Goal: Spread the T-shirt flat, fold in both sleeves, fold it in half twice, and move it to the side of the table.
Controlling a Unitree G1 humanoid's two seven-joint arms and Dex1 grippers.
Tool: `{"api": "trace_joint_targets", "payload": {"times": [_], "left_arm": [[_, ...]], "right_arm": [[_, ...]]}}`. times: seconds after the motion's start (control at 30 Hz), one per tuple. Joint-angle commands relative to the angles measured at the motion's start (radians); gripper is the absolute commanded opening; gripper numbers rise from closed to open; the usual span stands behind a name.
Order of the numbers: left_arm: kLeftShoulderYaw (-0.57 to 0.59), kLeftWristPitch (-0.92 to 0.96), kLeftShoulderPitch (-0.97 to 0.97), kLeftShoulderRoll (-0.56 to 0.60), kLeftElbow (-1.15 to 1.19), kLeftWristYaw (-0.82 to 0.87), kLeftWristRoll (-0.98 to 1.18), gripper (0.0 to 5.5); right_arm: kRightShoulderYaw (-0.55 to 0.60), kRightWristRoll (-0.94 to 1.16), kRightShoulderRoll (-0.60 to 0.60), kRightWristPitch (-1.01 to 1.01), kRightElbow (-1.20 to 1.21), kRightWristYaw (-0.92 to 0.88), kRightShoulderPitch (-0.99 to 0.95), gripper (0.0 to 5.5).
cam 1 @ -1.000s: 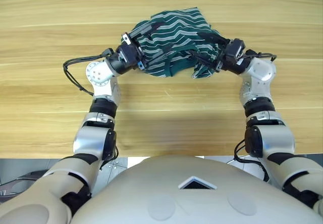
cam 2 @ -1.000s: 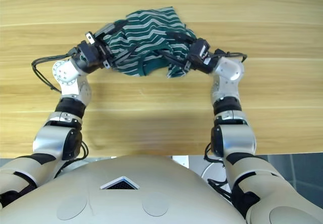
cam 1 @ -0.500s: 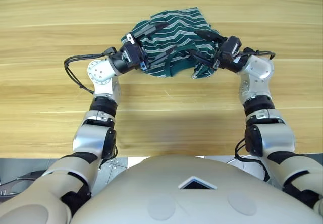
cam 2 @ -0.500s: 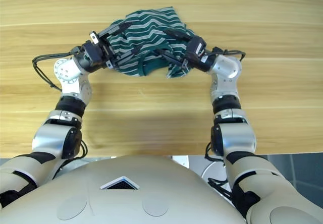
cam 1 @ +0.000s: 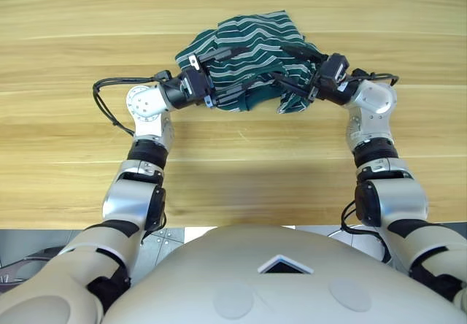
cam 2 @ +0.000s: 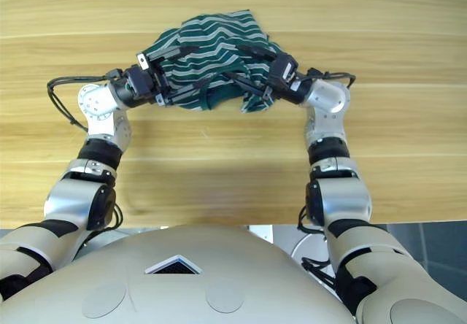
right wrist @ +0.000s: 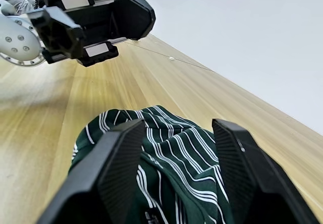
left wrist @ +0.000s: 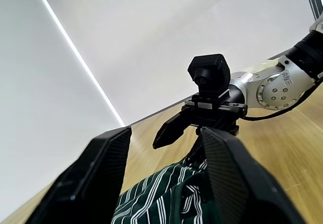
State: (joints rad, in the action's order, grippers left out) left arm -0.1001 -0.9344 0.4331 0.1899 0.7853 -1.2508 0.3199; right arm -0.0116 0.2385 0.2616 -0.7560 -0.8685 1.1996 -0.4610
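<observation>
1. The shirt (cam 1: 248, 43) lies in a crumpled heap on the table (cam 1: 87, 17), at 12 o'clock from the robot and not yet spread. The 2 arms bracket it, probably to take opposite sides and pull it flat.
2. The left gripper (cam 1: 246, 66) comes in over the heap's 9 o'clock side. Its fingers (left wrist: 96, 178) are part open and clamp nothing, with striped cloth below them.
3. The right gripper (cam 1: 281, 63) comes in from 3 o'clock. Its fingers (right wrist: 121, 176) are also part open and hold nothing, and folds bulge up between them.
4. The 2 grippers face each other across the heap, tips near but apart.
5. Closing the left gripper here would likely pinch only air above the folds, not a clean hem.
</observation>
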Motion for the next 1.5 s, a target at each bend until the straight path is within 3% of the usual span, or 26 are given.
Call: {"api": "trace_joint_targets", "payload": {"times": [0.03,0.27,0.6,0.83,1.5], "left_arm": [[-0.002,0.004,-0.002,0.011,-0.003,-0.008,-0.001,2.6],[-0.096,-0.088,-0.037,0.166,0.022,0.015,-0.254,2.6],[-0.139,-0.14,-0.042,0.299,-0.014,0.319,-0.579,2.6],[-0.199,-0.128,-0.032,0.3,0.009,0.493,-0.705,2.6],[-0.33,-0.091,0.012,0.343,0.045,0.727,-0.87,2.6]], "right_arm": [[-0.007,-0.003,0.006,-0.008,0.006,0.008,-0.006,2.46],[-0.088,-0.191,0.127,-0.103,0.005,-0.047,0.061,2.46],[-0.103,-0.221,0.274,-0.134,0.068,-0.092,0.147,2.46],[-0.137,-0.237,0.288,-0.136,0.09,-0.123,0.191,2.46],[-0.249,-0.345,0.251,-0.139,-0.018,-0.261,0.139,2.46]]}}
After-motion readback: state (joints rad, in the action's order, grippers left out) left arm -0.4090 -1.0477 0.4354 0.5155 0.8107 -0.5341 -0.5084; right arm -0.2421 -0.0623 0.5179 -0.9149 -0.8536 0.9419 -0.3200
